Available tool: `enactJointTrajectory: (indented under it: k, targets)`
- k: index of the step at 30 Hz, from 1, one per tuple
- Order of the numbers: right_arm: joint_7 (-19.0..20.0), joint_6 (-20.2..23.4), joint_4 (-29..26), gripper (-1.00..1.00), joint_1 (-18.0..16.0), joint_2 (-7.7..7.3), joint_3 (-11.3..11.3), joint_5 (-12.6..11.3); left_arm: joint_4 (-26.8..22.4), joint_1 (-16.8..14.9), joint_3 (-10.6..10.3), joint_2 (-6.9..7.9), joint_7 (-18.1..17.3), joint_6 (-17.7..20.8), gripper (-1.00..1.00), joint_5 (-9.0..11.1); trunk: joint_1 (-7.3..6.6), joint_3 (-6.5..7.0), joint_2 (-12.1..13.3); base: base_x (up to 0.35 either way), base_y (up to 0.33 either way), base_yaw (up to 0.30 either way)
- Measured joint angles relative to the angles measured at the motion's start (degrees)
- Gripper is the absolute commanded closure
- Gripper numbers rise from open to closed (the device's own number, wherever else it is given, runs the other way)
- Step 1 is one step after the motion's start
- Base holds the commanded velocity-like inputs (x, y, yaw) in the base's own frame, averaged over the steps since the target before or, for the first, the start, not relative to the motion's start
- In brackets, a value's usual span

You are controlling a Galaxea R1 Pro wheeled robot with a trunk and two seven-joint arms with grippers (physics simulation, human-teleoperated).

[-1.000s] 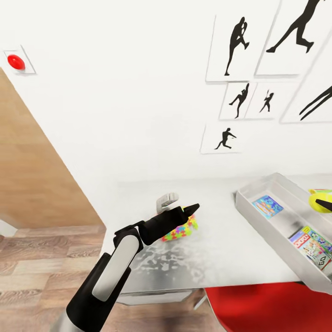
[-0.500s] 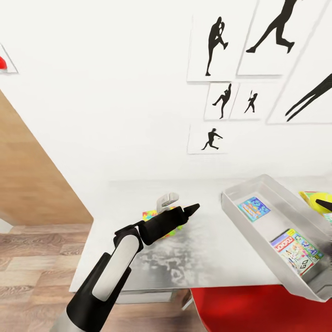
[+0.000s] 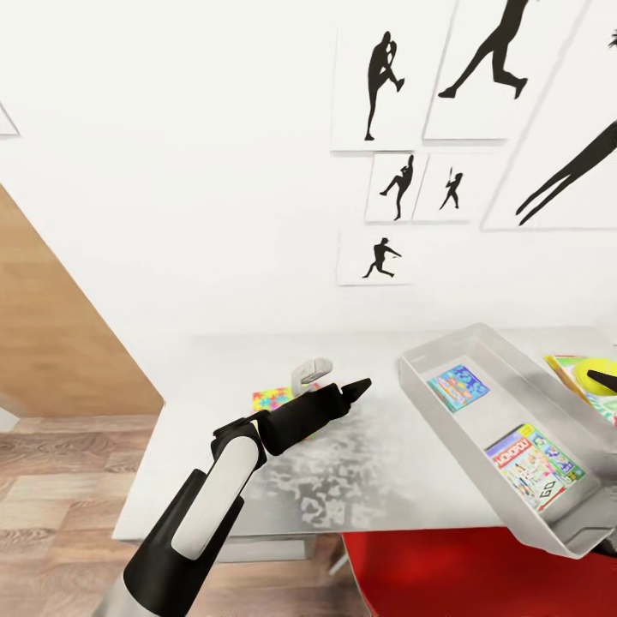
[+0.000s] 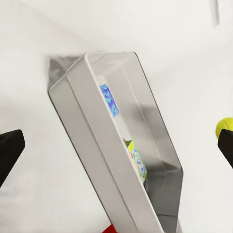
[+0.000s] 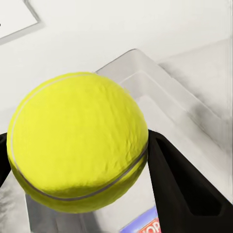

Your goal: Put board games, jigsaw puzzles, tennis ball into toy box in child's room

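Observation:
The grey toy box [image 3: 428, 396] lies on the white table [image 3: 377, 463], with a blue game [image 3: 458, 386] and a Monopoly game [image 3: 536, 454] flat inside. A colourful jigsaw puzzle [image 3: 271, 398] lies on the table, partly hidden behind my left arm. My left gripper [image 3: 353, 389] hovers above the table left of the box, open [image 4: 116, 148], its fingers [image 4: 9, 151] wide apart and facing the toy box [image 4: 92, 145]. My right gripper [image 5: 92, 167] is shut on the yellow tennis ball [image 5: 73, 131], held over the toy box [image 5: 145, 82]; the ball [image 3: 595, 374] shows at the head view's right edge.
A flat colourful box [image 3: 561, 367] lies beyond the toy box's far wall. A red chair [image 3: 480, 574] stands under the table's near edge. Framed silhouette pictures [image 3: 377, 257] hang on the white wall behind; a wooden panel [image 3: 51, 343] and wood floor are at the left.
The head camera has swung, so table, toy box and pictures slide left in the picture. Both arms keep their places in the view; the ball stays gripped.

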Motion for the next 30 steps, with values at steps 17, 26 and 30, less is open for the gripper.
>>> enactJointTrajectory:
  k: [17,26,30]
  targets:
    - [0.07,-0.02,-0.13,1.00,0.18,0.00,-0.11,-0.01,0.00,0.07,0.04,0.12,-0.38,0.00,-1.00,0.00,-0.01,0.05,0.00,-0.010,-0.048,-0.007]
    - [0.17,-0.02,-0.15,1.00,0.29,0.06,-0.04,-0.09,0.00,0.17,0.20,0.33,-0.62,-0.15,-1.00,0.00,0.00,0.06,0.00,0.000,-0.073,-0.002]
    - [0.17,-0.02,-0.16,1.00,0.30,0.08,0.04,-0.09,0.00,0.17,0.21,0.34,-0.60,-0.17,-1.00,0.00,0.00,0.06,0.00,0.000,-0.193,0.000]
